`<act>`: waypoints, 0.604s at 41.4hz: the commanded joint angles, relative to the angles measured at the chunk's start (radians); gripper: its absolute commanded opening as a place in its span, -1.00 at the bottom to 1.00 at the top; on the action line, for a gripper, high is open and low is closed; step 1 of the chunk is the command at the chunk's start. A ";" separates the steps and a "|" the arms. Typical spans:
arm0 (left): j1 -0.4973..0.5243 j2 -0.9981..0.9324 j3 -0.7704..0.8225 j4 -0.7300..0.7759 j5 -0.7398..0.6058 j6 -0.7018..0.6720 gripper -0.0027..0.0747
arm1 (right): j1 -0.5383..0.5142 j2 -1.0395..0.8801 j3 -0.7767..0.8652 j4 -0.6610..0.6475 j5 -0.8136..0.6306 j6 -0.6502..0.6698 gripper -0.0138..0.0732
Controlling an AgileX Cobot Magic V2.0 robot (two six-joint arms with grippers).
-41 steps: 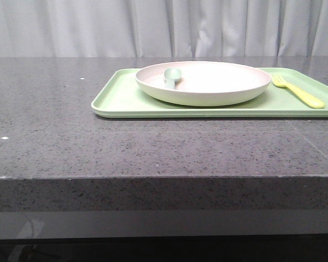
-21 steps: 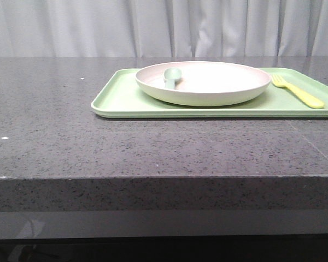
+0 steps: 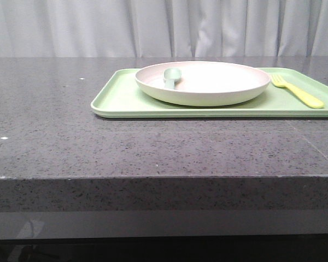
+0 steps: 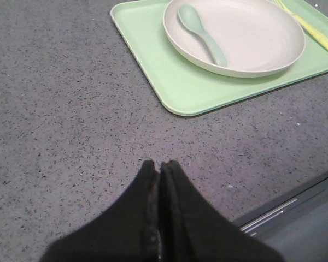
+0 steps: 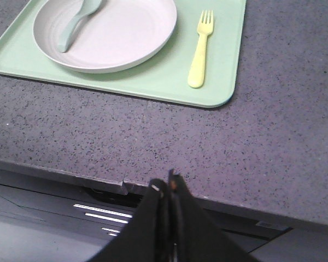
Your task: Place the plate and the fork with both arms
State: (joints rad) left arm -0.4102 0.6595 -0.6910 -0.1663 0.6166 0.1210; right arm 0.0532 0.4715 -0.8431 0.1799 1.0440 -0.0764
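Front view shows none of our arms, only the plate sitting on the light-green tray with the fork lying on the tray just beside the plate's rim and a pale spoon resting inside the plate. From the left wrist view, our left gripper has its jaws pressed together and empty, hanging over bare grey countertop; the plate lies well ahead of those jaws and off to one side, past the near corner of the tray, with the spoon across its near half. From the right wrist view, our right gripper is likewise closed on nothing, poised about over the front edge of the countertop; the fork lies ahead of these jaws, tines pointing away, handle end nearest us, apart from the plate. We judge that we are at the very end, both items placed on the tray, neither item grasped, both arms held back from the tray. Nothing more needs to be picked up or placed.
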 commanded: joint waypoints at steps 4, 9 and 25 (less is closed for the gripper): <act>0.076 -0.127 0.102 0.084 -0.237 0.020 -0.98 | 0.000 0.005 -0.021 0.010 -0.061 0.002 -0.95; 0.177 -0.259 0.269 0.093 -0.413 0.020 -0.98 | 0.000 0.005 -0.021 0.010 -0.061 0.002 -0.95; 0.355 -0.644 0.668 -0.007 -0.622 0.020 -0.98 | 0.000 0.005 -0.021 0.010 -0.061 0.002 -0.95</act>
State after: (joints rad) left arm -0.0760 0.0547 -0.0314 -0.1432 0.0972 0.1373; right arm 0.0532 0.4715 -0.8431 0.1815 1.0440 -0.0764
